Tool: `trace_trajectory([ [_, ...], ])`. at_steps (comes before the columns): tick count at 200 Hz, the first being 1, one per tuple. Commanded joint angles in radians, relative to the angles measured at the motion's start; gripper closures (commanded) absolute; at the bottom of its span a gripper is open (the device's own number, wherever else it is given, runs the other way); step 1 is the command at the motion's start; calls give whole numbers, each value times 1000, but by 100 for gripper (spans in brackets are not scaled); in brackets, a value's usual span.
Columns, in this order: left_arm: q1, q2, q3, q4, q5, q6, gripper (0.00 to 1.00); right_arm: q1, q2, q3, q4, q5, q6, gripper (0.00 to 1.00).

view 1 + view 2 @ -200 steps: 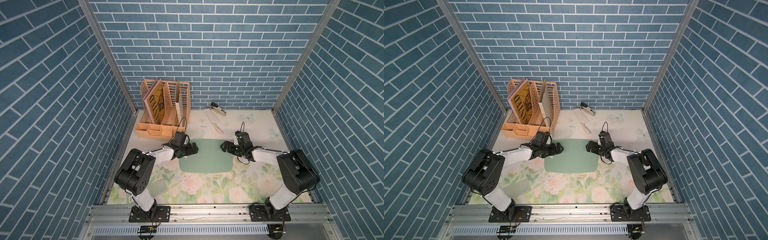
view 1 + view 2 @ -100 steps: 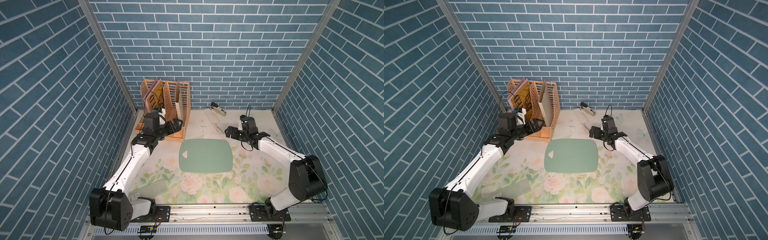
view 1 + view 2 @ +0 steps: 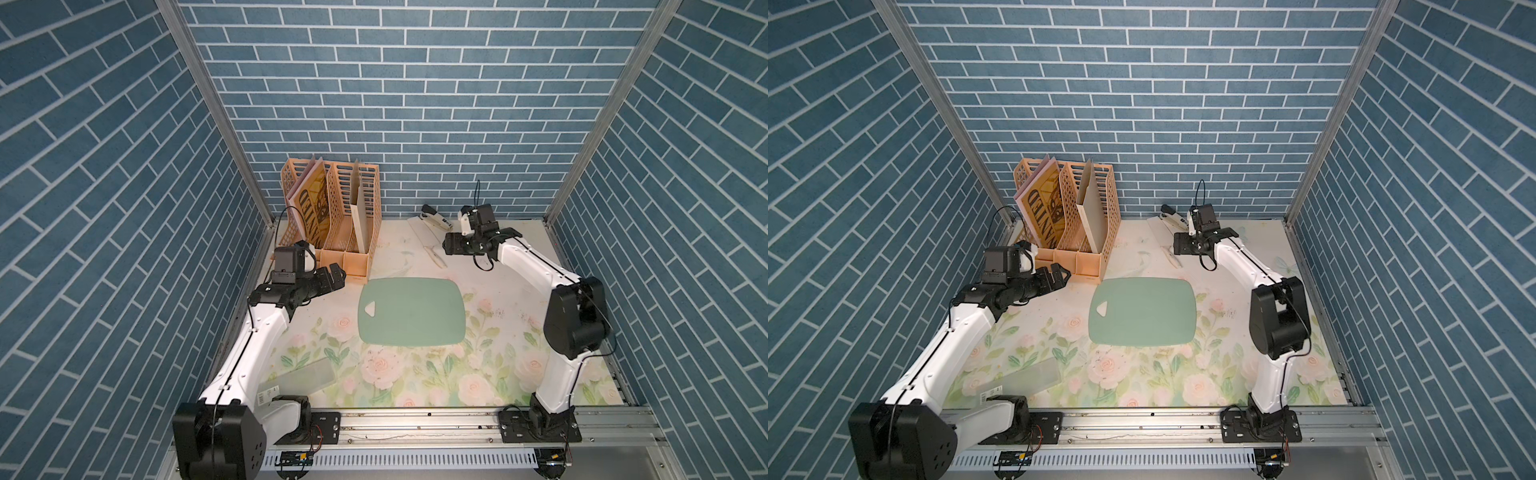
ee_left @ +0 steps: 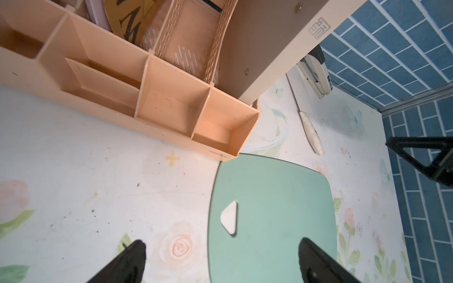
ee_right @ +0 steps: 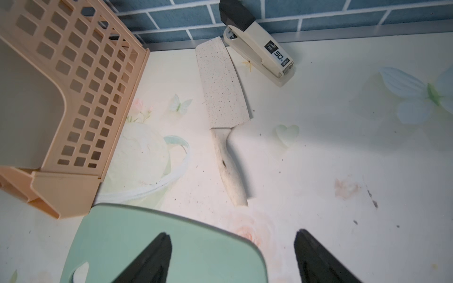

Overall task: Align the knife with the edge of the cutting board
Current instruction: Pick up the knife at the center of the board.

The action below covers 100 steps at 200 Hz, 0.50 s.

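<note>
Both arms have pulled off the short sides of the cutting board, which they flanked a second ago, and the right one has swung out toward the back wall. Nearest the front rail, a translucent sheet lies by the left arm's base and looks to play no part in the job. Beyond it the sage-green board sits flat in the middle of the flowered surface, hole end toward the left arm, with nothing on it. The left claw hangs released, fingers spread wide, off the board's far left corner in front of the peach file rack. It is apparently parked there to leave the other arm room. Farther back, the right claw hovers with its fingers parted and empty, and the right wrist view shows it facing the knife. The white cleaver lies flat on the surface behind the board's far long edge, apart from it and slanted, so the alignment is not yet done. Its cream handle points toward the board and its blade tip reaches back near the stapler at the wall. The handle is the closer and thicker end, the likeliest place for a grip.
</note>
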Motion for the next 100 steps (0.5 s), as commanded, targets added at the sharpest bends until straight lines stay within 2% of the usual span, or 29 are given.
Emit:
trace_trajectory([
  [1, 7, -40, -24, -49, -59, 55, 0, 4, 152, 176, -226, 33, -92, 22],
  [43, 7, -100, -102, -22, -69, 57, 0, 17, 458, 582, -408, 90, -122, 23],
  [67, 6, -144, -136, -10, -76, 48, 0, 21, 498, 602, -362, 27, -122, 23],
  [100, 6, -183, -144, 2, -82, 47, 0, 53, 541, 610, -341, 13, -129, 23],
])
